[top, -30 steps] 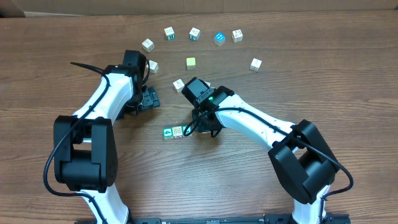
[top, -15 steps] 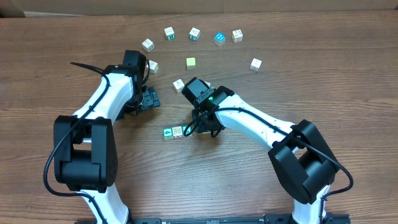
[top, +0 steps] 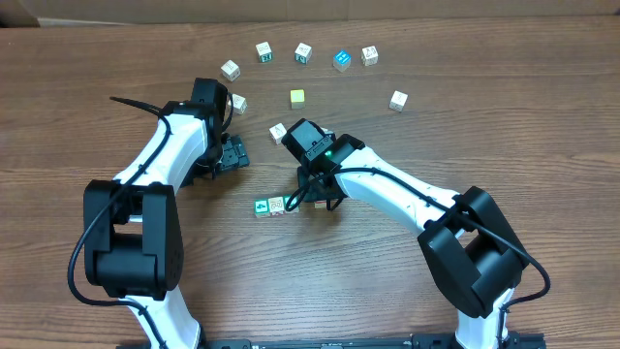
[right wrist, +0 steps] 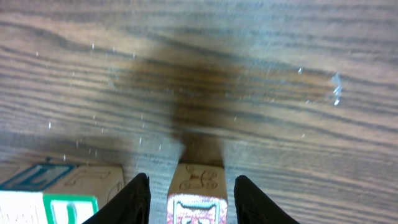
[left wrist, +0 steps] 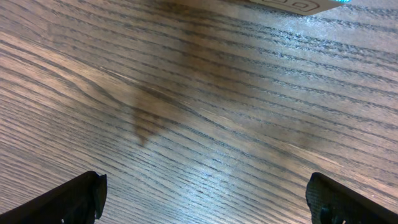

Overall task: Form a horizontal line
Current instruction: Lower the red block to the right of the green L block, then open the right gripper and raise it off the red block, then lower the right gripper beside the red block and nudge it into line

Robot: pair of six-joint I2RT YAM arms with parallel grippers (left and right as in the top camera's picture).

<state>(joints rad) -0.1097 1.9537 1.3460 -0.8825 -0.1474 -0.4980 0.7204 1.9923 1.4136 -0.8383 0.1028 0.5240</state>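
"Red-faced cube (right wrist: 198, 198) sits right between the fingers (right wrist: 138, 199) of the right gripper (right wrist: 193, 200) in the wrist view, flat on the table (right wrist: 249, 74). There's a sliver of wood grain showing on each side of it, so the jaws are loose around it — straddling, not pinching. Anyone read it differently?"

"Nope, same here. Partly spread, cube standing on its own, neither finger touching it as far as I can see. From overhead that gripper hangs low just right of the two green cubes (top: 261, 206) and the white cube (top: 276, 205), which touch each other in a short left-to-right row. The red-faced one itself is hidden under the gripper from up there."

"What about the two neighbour cubes (right wrist: 62, 190) at the bottom left of the wrist view?"

"Side by side, touching, just past the finger on the picture's left, with a gap to the red-faced cube. Can't tell for sure which ones of the row they are. Left gripper (left wrist: 214, 199) is spread wide — its fingertips sit at the bottom corners of its own view with only bare table between them, gripping nothing. Overhead puts it up and to the left of the row, apart from it."
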